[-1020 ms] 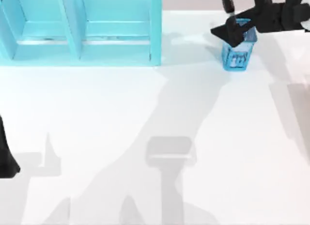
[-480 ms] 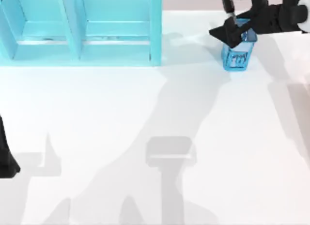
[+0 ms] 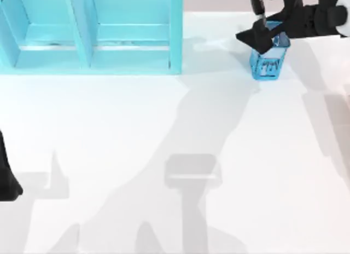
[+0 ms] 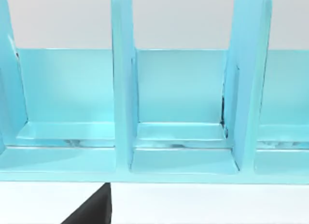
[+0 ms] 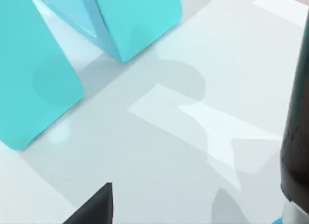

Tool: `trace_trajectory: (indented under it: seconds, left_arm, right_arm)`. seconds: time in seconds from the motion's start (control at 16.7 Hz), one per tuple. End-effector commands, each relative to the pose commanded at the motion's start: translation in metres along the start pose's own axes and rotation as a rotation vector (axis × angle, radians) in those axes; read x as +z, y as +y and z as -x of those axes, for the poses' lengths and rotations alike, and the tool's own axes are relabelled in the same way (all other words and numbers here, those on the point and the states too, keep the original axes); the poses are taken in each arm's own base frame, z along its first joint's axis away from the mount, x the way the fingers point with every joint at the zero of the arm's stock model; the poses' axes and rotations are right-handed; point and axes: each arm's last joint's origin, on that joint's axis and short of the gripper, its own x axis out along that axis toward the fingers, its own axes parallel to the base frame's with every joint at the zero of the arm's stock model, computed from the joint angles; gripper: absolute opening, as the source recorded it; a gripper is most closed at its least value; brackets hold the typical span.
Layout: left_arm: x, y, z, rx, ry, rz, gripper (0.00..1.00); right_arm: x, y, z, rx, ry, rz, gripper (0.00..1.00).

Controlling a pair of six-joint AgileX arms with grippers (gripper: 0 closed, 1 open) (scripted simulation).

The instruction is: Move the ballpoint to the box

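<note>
Ballpoint [image 3: 259,9] upright, black end up, above blue basket [image 3: 268,61]

Open white table [image 3: 164,128] mid-field, cyan box [image 3: 90,32] blocking far left (dividers upright)

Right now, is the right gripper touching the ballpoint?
Cannot tell. In the top view the right gripper overlaps the blue basket, hiding any contact; the right wrist view shows the ballpoint, no fingertips meeting it.

A rendered simulation, not a real room: a plain white counter [image 3: 164,128] under flat light. On it stand only a glossy cyan shelf unit [image 3: 93,35] with open compartments and a small blue basket [image 3: 268,62]
</note>
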Motion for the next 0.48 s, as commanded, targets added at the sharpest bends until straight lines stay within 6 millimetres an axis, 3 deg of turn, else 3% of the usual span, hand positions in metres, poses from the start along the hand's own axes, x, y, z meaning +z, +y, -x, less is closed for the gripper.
trace_trajectory:
  seconds: [0.48]
  left_arm:
    - [0.0000,0.0000,0.0000,0.000,0.000,0.000,1.00]
  right_arm:
    - [0.0000,0.0000,0.0000,0.000,0.000,0.000,0.00]
